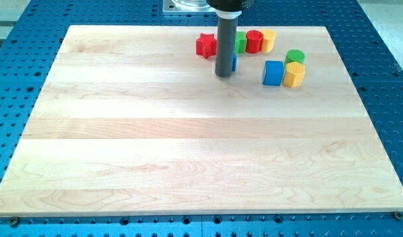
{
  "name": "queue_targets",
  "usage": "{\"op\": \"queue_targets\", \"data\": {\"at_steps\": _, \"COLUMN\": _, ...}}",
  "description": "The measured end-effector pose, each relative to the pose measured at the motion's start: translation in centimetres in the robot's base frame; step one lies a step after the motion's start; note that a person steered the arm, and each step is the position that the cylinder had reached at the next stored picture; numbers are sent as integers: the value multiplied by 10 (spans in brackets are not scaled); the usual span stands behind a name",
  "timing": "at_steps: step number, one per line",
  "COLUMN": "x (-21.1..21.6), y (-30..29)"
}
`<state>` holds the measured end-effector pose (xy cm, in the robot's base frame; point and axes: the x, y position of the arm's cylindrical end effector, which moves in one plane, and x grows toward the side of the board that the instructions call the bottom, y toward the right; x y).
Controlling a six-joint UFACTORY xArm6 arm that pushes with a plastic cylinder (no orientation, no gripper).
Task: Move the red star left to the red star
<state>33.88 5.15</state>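
Where pale wood grain runs smooth, my tip (224, 75) just beside red star (205, 45); no jaws, perhaps touching.

Blue cube (272, 73), yellow block (294, 76), green cylinder (295, 56)
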Motion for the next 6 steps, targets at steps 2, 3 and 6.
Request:
{"op": "queue_targets", "data": {"at_steps": 2, "x": -6, "y": -97}}
{"op": "queue_targets", "data": {"at_steps": 3, "x": -38, "y": -89}}
{"op": "queue_targets", "data": {"at_steps": 6, "x": -51, "y": -71}}
